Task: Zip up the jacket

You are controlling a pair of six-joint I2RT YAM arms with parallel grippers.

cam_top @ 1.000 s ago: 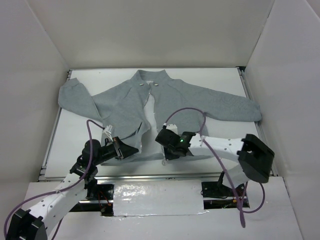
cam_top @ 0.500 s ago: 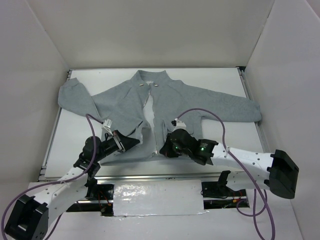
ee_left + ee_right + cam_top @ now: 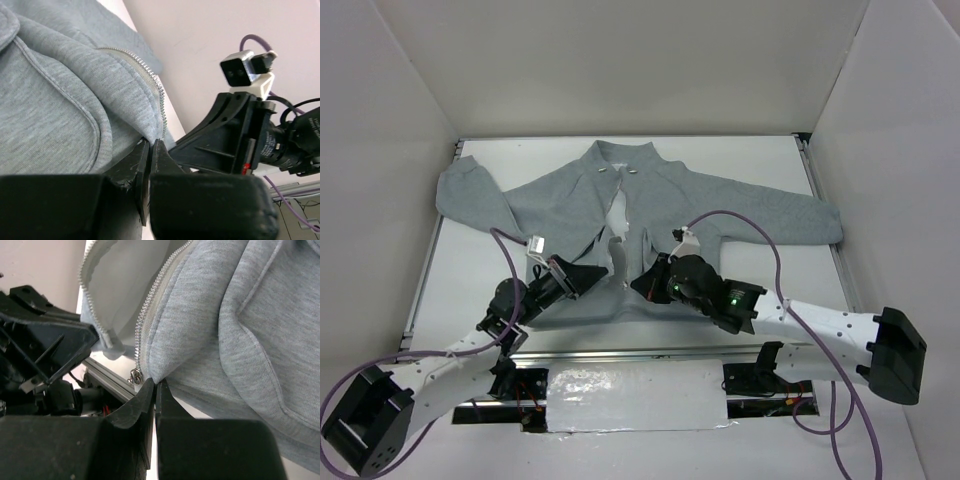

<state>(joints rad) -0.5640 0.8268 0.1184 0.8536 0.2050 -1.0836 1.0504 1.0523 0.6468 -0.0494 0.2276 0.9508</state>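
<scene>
Jacket lies spread beyond both grippers, front unzipped, zipper teeth standing apart. Left gripper and right gripper are each clamped on a hem corner, with the metal pull just beside the right jaws. Halves not yet joined; the full zip run is left. No legible writing.

Grey fleece jacket flat on table, front unzipped.

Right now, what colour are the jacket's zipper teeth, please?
Pale silver zipper teeth, clearest in right wrist.
</scene>
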